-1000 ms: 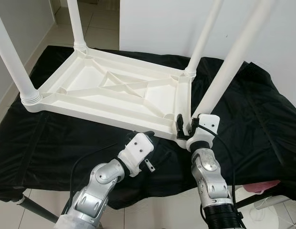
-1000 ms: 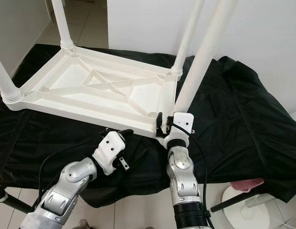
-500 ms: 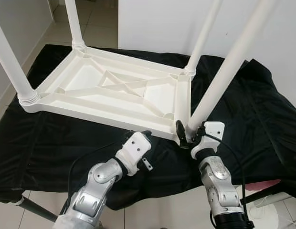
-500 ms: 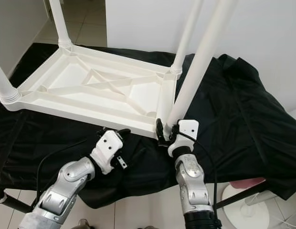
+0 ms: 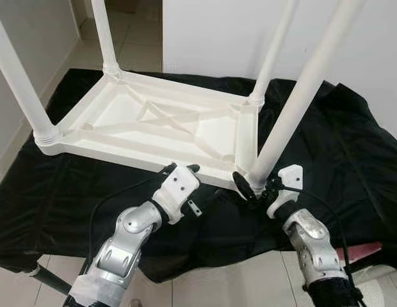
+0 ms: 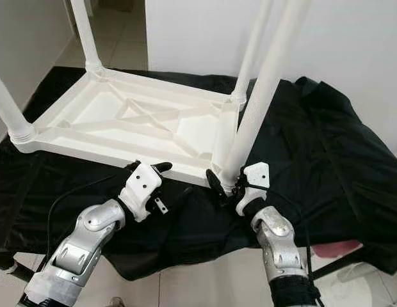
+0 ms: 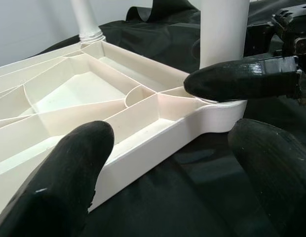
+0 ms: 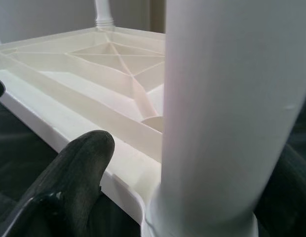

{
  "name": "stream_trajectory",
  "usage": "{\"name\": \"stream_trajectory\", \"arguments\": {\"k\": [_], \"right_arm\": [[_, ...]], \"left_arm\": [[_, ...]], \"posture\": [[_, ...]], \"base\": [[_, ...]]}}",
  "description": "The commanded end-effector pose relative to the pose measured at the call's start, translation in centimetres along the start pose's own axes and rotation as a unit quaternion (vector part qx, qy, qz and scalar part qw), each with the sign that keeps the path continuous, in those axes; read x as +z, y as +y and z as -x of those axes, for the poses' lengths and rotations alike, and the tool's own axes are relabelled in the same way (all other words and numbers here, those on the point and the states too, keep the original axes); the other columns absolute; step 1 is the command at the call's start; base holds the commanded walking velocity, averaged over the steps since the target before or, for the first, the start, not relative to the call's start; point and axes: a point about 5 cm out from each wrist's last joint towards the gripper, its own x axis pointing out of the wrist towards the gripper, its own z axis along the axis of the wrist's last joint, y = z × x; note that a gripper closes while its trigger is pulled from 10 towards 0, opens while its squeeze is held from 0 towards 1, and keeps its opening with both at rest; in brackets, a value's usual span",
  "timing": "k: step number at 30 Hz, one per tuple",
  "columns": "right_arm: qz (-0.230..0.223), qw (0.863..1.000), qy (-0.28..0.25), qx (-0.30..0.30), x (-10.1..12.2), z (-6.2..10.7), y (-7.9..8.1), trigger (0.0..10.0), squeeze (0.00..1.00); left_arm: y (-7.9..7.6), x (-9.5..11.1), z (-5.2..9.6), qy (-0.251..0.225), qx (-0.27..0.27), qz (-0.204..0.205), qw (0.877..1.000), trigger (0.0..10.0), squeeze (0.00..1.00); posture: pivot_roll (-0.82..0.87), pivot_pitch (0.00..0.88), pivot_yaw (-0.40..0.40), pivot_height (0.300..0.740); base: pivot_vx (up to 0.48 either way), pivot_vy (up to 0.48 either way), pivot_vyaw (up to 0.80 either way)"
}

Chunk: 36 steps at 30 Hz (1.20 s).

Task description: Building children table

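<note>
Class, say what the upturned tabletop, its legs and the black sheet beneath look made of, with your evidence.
Tabletop: likely moulded plastic, matt white, with cast ribs.
Legs: seemingly the same plastic, smooth round tubes.
Sheet: looks like thin fabric, slightly shiny, creased.

I see the white plastic table top (image 5: 166, 125) lying upside down across the frame's centre, ribbed underside up. Four white legs (image 5: 294, 109) stand in its corners; the near right one leans toward the upper right.

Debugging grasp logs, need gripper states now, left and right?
Left gripper: open, fingers either side of the upturned table's near edge, holding nothing.
Right gripper: open around the near-right leg at its base.
</note>
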Motion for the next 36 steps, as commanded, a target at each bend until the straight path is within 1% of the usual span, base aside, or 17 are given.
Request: {"name": "stream_trajectory", "arguments": {"k": [1,2,7,9,10,11,12,13,18,22,23,27,29,30,32,34,36], "right_arm": [[0.006,0.999,0.01,0.03,-0.3,-0.4,-0.1,10.0,0.0],[0.013,0.999,0.014,0.049,-0.4,-0.8,-0.2,10.0,0.0],[0.029,0.996,0.028,0.081,-0.7,-1.3,-0.3,10.0,0.0],[0.029,0.996,0.028,0.081,-0.7,-1.3,-0.3,10.0,0.0],[0.031,0.995,0.031,0.087,-0.9,-1.4,-0.4,4.0,0.0],[0.031,0.995,0.031,0.087,-0.9,-1.4,-0.4,4.0,0.0],[0.03,0.995,0.033,0.09,-1.0,-1.3,-0.5,0.3,0.0],[0.026,0.995,0.034,0.086,-1.2,-1.2,-0.7,0.0,0.0],[0.013,0.997,0.028,0.069,-1.7,-0.6,-1.2,0.0,0.0],[0.003,0.998,0.023,0.058,-1.8,-0.3,-1.3,0.0,0.0],[0.002,0.999,0.017,0.038,-1.7,0.0,-1.6,10.0,0.0],[0.0,0.999,0.014,0.031,-1.6,0.1,-1.6,10.0,0.0],[-0.003,1.0,-0.003,-0.021,-1.4,0.6,-1.6,10.0,0.0],[-0.004,0.999,-0.009,-0.044,-1.3,0.8,-1.5,10.0,0.0],[-0.004,0.999,-0.009,-0.044,-1.3,0.8,-1.5,10.0,0.0],[0.004,0.997,-0.013,-0.082,-1.3,1.0,-1.5,10.0,0.0],[0.005,0.996,-0.016,-0.09,-1.3,1.1,-1.5,10.0,0.0]], "left_arm": [[-0.7,0.0,-0.2,0.002,-0.035,0.008,0.999,10.0,0.0],[-1.0,0.1,-0.2,0.002,-0.043,0.013,0.999,10.0,0.0],[-1.4,0.1,-0.3,0.003,-0.055,0.016,0.998,10.0,0.0],[-1.4,0.1,-0.3,0.003,-0.055,0.016,0.998,10.0,0.0],[-1.4,0.3,-0.4,0.004,-0.059,0.011,0.998,10.0,0.0],[-1.4,0.3,-0.4,0.004,-0.059,0.011,0.998,10.0,0.0],[-1.4,0.3,-0.4,0.006,-0.061,0.005,0.998,10.0,0.0],[-1.2,0.3,-0.4,0.008,-0.059,0.003,0.998,10.0,0.0],[-0.4,0.5,-0.3,0.007,-0.026,0.008,1.0,10.0,0.0],[-0.4,0.7,-0.3,0.004,-0.018,0.011,1.0,10.0,0.0],[-0.2,0.7,-0.2,0.007,-0.009,0.008,1.0,10.0,0.0],[-0.1,0.6,-0.2,0.008,-0.005,0.006,1.0,10.0,0.0],[0.8,0.4,0.3,0.014,0.026,0.008,1.0,10.0,0.0],[1.1,0.2,0.5,0.016,0.038,0.009,0.999,10.0,0.0],[1.1,0.2,0.5,0.016,0.038,0.009,0.999,10.0,0.0],[1.7,0.1,0.7,0.014,0.058,0.016,0.998,10.0,0.0],[1.8,0.2,0.7,0.012,0.063,0.019,0.998,10.0,0.0]], "posture": [[0.06,0.0,-0.049,0.74],[0.06,0.0,-0.044,0.74],[0.07,0.0,-0.023,0.74],[0.07,0.0,-0.023,0.74],[0.07,0.0,-0.015,0.74],[0.07,0.0,-0.015,0.74],[0.08,0.0,-0.013,0.74],[0.08,0.0,-0.01,0.74],[0.08,0.0,-0.021,0.74],[0.08,0.0,-0.027,0.74],[0.08,0.0,-0.037,0.74],[0.08,0.0,-0.037,0.74],[0.08,0.0,-0.077,0.74],[0.08,0.0,-0.077,0.74],[0.08,0.0,-0.077,0.74],[0.08,0.0,-0.091,0.74],[0.07,0.0,-0.095,0.74]], "base": [[0.0,0.0,0.0],[0.0,0.0,0.0],[0.0,0.0,0.0],[0.0,0.0,0.0],[0.0,0.0,0.0],[0.0,0.0,0.0],[0.0,0.0,0.0],[0.0,0.0,0.0],[0.0,0.0,0.0],[0.0,0.0,0.0],[0.0,0.0,0.0],[0.0,0.0,0.0],[0.0,0.0,0.0],[0.0,0.0,0.0],[0.0,0.0,0.0],[0.0,0.0,0.0],[0.0,0.0,0.0]]}}
